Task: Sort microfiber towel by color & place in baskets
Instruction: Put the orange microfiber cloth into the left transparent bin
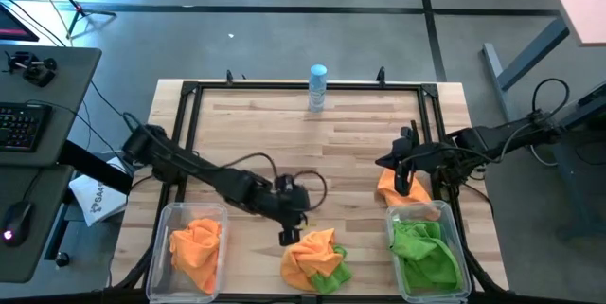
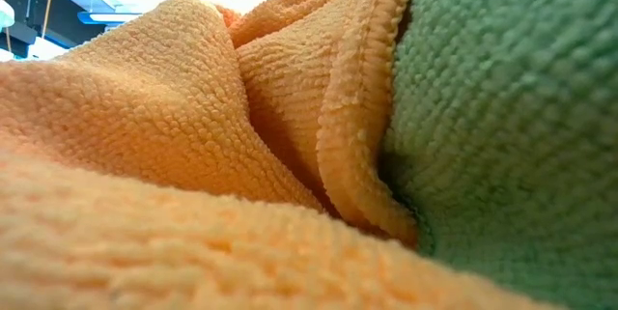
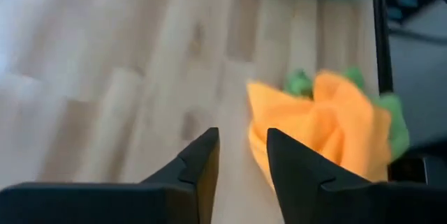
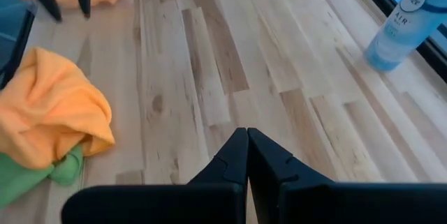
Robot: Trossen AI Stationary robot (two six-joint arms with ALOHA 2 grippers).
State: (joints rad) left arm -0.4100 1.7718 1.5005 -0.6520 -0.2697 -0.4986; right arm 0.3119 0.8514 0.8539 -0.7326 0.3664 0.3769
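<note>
Left gripper [image 1: 290,236] fingers spread, empty, just beside the mixed towel pile [image 1: 315,259]. Right gripper [image 4: 246,140] pressed shut, parked by an orange towel [image 1: 396,190]. Risk: the pinch grabs orange and green together, mis-sorting into the left basket [image 1: 161,247].

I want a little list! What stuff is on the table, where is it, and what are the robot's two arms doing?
left clear plastic tub: holds orange cloths
right clear plastic tub: holds green cloths
mixed pile: orange and green cloths, on the wood between the tubs
loose orange cloth: on the table beside the right tub
white-and-blue bottle: upright at the far edge
left tool: fingers apart, empty, right by the mixed pile
right tool: shut, empty, over the loose orange cloth
</note>
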